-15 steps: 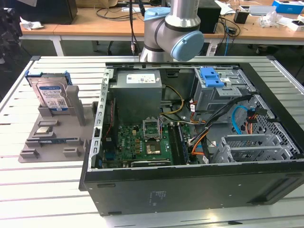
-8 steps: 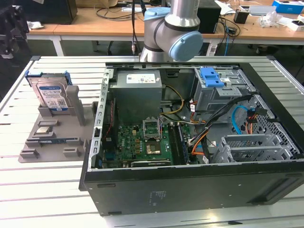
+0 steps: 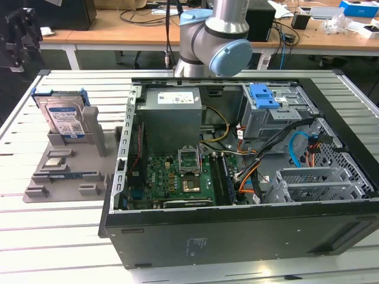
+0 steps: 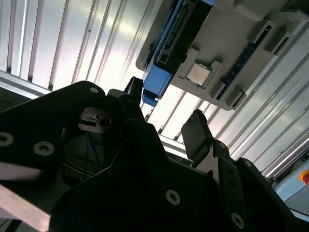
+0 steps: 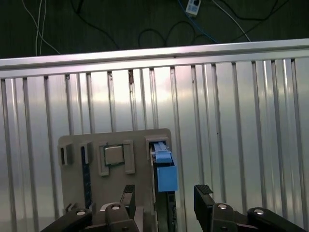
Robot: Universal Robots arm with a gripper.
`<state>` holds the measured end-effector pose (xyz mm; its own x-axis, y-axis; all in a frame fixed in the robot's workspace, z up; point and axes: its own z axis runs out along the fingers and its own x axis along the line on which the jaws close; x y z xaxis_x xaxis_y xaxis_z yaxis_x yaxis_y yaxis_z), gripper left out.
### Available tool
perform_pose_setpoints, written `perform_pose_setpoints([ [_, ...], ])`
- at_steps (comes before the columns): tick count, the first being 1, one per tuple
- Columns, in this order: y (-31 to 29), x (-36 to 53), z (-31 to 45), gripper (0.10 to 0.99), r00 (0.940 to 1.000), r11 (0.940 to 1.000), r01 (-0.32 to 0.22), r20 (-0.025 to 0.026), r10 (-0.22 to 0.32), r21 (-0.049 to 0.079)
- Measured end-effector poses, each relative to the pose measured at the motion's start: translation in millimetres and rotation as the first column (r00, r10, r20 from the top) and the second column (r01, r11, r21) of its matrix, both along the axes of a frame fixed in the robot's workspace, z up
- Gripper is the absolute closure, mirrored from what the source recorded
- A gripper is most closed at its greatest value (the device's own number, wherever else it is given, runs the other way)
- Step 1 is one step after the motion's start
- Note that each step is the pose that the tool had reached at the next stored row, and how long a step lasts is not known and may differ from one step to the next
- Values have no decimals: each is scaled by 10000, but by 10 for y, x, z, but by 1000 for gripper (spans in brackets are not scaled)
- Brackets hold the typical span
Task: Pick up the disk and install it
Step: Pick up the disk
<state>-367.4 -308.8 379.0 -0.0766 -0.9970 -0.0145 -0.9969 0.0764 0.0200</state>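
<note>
The disk (image 3: 64,118) stands on edge in a grey holder (image 3: 89,155) at the exterior view's left, silver with a white-and-blue label and a blue bracket. My gripper (image 3: 19,32) hangs dark above and beyond it, apart from it. In the first wrist view the gripper (image 5: 165,193) is open, its two black fingertips (image 5: 203,192) straddling the line of the disk's blue bracket end (image 5: 165,175) from above, with nothing between them. The second wrist view gives the same open gripper (image 4: 164,104) short of the disk (image 4: 166,53).
A small square silver chip (image 5: 114,155) lies in the holder beside the disk. The open computer case (image 3: 237,177) takes up the middle and right of the ribbed metal table (image 3: 35,236), with a blue clip (image 3: 263,97) at its drive bay. The table's edge (image 5: 154,53) runs just beyond the holder.
</note>
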Motion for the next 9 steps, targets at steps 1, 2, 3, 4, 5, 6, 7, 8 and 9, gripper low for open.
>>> perform_pose_setpoints([
  [1, 4, 2, -5, 486, 10000, 10000, 1, 0, -1, 0],
  [2, 8, 5, -11, 486, 10000, 10000, 1, 0, -1, 0],
  [3, 12, 8, -17, 486, 10000, 10000, 1, 0, -1, 0],
  [4, 17, 11, -23, 486, 10000, 10000, 1, 0, -1, 0],
  [5, 20, 14, -28, 486, 10000, 10000, 1, 1, -1, 0],
  [6, 24, 17, -35, 486, 10000, 10000, 1, 0, -1, 0],
  [7, 31, 22, -50, 486, 10000, 10000, 1, 1, -1, 0],
  [8, 41, 29, -82, 486, 10000, 10000, 1, 2, -1, 0],
  [9, 44, 33, -102, 486, 10000, 10000, -1, -1, 1, -2],
])
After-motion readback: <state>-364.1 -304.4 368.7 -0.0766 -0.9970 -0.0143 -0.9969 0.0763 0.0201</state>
